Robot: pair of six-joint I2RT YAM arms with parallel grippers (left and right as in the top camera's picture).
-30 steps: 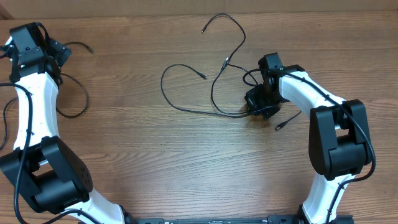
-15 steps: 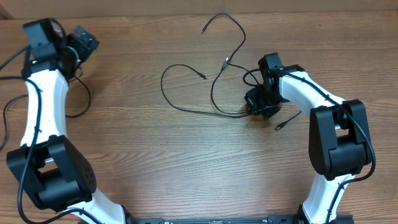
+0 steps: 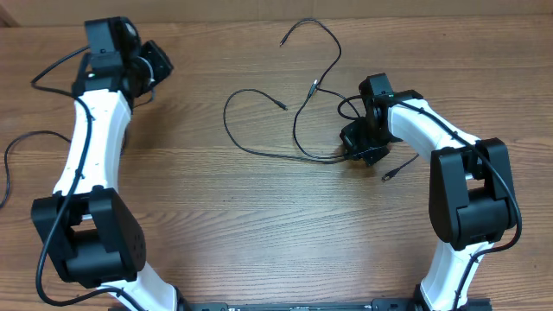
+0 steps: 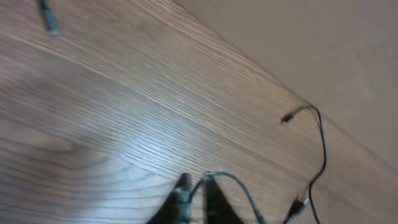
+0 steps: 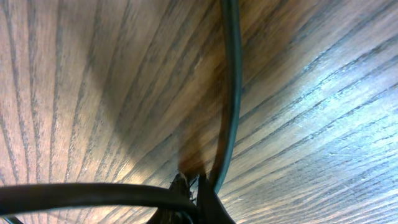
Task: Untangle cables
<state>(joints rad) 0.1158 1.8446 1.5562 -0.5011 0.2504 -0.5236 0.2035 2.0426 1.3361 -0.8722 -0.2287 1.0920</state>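
Overhead, I see the thin black cables lying on the brown wood-grain tabletop, in its far middle part. They spread in open loops between the two white arms, much nearer the right one. One strand arches toward the far edge and ends in a small plug. A second curls into a loop on the left with its plug end pointing inward. A third plug sits between those two strands. The strands gather at the right hand, which is down on the tabletop right at that crossing. A short loose end with a plug pokes out just to its right.

My right wrist camera is very close to the wood. One cable runs down the frame straight into the tips of the right hand, and another sweeps across the lower left to the same spot. The tips look pinched together on the cable.

The left hand is well apart from the cables, near the far left corner and pointing toward them. The arm's own thicker black wire loops in the air over the arm. The left wrist picture is blurred. Two dark fingertips stand close together at the bottom edge, and a cable lies further off by the far edge. That hand is almost closed.
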